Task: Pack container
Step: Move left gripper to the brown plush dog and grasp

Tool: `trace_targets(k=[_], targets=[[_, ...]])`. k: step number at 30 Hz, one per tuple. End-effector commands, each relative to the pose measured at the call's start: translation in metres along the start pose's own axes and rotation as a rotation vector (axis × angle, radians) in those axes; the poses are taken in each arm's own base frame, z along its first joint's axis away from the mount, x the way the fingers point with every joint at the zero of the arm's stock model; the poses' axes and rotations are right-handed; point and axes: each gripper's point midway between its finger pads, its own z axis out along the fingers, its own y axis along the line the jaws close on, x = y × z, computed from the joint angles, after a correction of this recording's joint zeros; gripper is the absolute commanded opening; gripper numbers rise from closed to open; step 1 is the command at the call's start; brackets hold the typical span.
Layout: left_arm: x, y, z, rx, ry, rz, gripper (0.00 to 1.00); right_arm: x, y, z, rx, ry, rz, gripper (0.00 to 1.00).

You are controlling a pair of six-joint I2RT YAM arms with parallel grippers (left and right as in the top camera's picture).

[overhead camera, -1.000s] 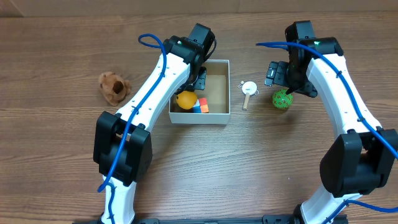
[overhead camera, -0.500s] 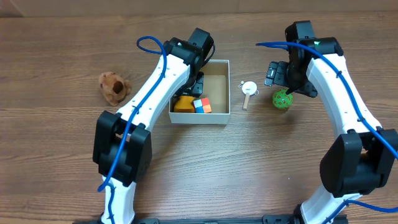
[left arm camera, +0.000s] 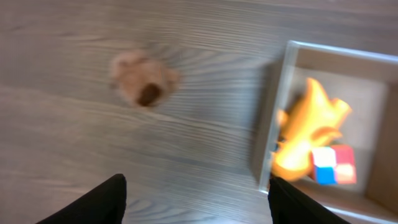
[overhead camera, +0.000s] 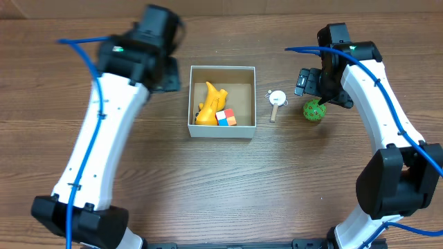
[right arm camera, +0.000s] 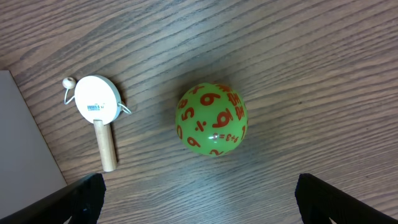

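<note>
The container, a shallow white-walled box with a brown inside, sits mid-table. A yellow toy and a coloured cube lie in it. My left gripper hovers just left of the box, apart from it. In the left wrist view the left gripper is open over bare wood with nothing between its fingers, and the container wall is to its right. My right gripper is open above a green numbered ball, without touching it.
A brown plush toy lies on the table left of the box; the left arm hides it from above. A small white drum rattle with a wooden handle rests between the box and the green ball.
My left gripper opened and let go of the yellow toy, which now lies in the container. The left arm rose and swung out to the left. The right arm has not moved.
</note>
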Motion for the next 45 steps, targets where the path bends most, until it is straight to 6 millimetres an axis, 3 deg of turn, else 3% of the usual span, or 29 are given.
trace_targets(k=[1,6,11,17,31,35,36,40,43,45], targets=[[0.005,0.030,0.032,-0.074,0.076,-0.069,0.78,-0.002,0.001,-0.004,-0.007,-0.013,0.003,1.00],[0.018,0.058,0.072,-0.121,0.137,-0.120,0.99,-0.002,0.001,-0.004,-0.007,-0.013,0.003,1.00],[0.028,0.075,0.112,-0.044,0.182,-0.198,1.00,-0.002,0.001,-0.004,-0.007,-0.013,0.003,1.00],[0.038,0.089,0.144,0.021,0.200,-0.331,1.00,-0.002,0.001,-0.004,-0.007,-0.013,0.003,1.00],[0.034,0.079,0.193,0.032,0.144,-0.529,1.00,-0.002,0.001,-0.004,-0.007,-0.013,0.003,1.00],[0.027,0.076,0.203,0.046,0.121,-0.531,0.84,-0.002,0.001,-0.004,-0.007,-0.013,0.003,1.00],[0.025,0.075,0.205,0.051,0.113,-0.533,0.68,-0.002,0.001,-0.004,-0.007,-0.013,0.003,1.00],[0.016,0.066,0.204,0.112,0.093,-0.536,0.27,-0.002,0.001,-0.004,-0.007,-0.013,0.003,1.00],[0.012,0.064,0.203,0.125,0.087,-0.532,0.07,-0.002,0.001,-0.004,-0.007,-0.013,0.003,1.00],[0.009,0.056,0.197,0.177,0.097,-0.501,0.04,-0.002,0.001,-0.004,-0.006,-0.013,0.003,1.00]])
